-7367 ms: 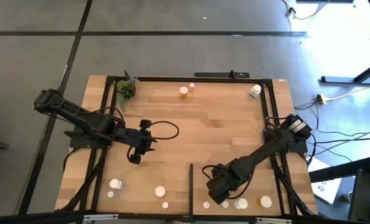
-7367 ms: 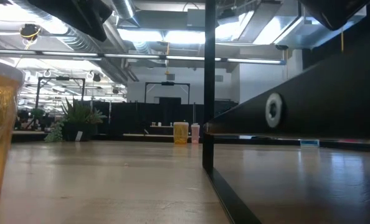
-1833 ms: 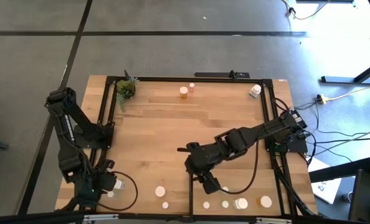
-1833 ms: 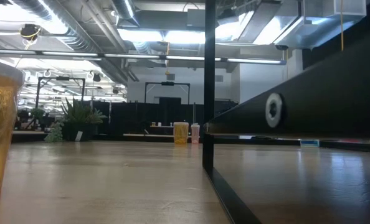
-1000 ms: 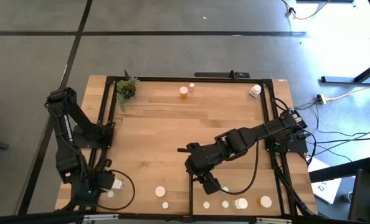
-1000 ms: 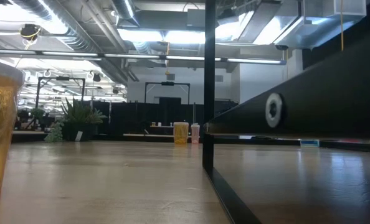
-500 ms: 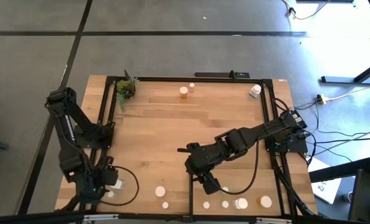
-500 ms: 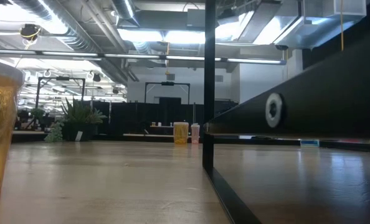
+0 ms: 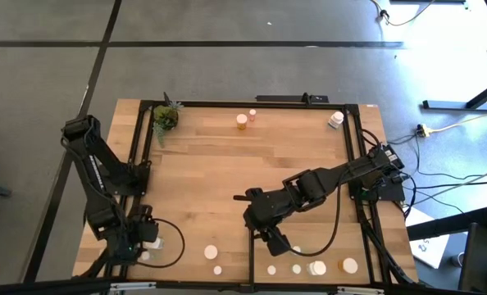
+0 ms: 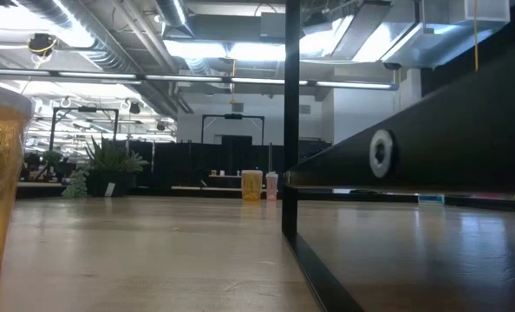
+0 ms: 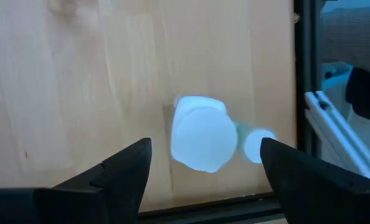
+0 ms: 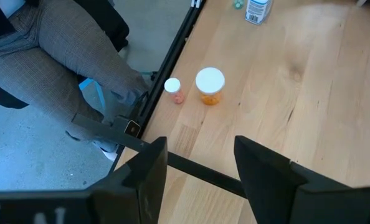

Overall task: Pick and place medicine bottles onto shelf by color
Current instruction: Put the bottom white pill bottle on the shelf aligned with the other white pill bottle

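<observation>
High view: left gripper [image 9: 137,242] has edged slightly toward table centre since half a second ago, at the near-left corner over the white bottle [image 11: 202,134]; fingers [image 11: 119,171] spread wide either side of it, holding nothing. A smaller bottle [image 11: 258,144] sits just beside it. Right gripper [image 9: 270,238] unchanged, at the black strip [image 9: 251,246] of the shelf [image 9: 309,238], open, empty. Its wrist view shows an orange bottle [image 12: 209,86], a small pink one [image 12: 172,89], a person's legs [image 12: 66,56] beyond the table edge.
</observation>
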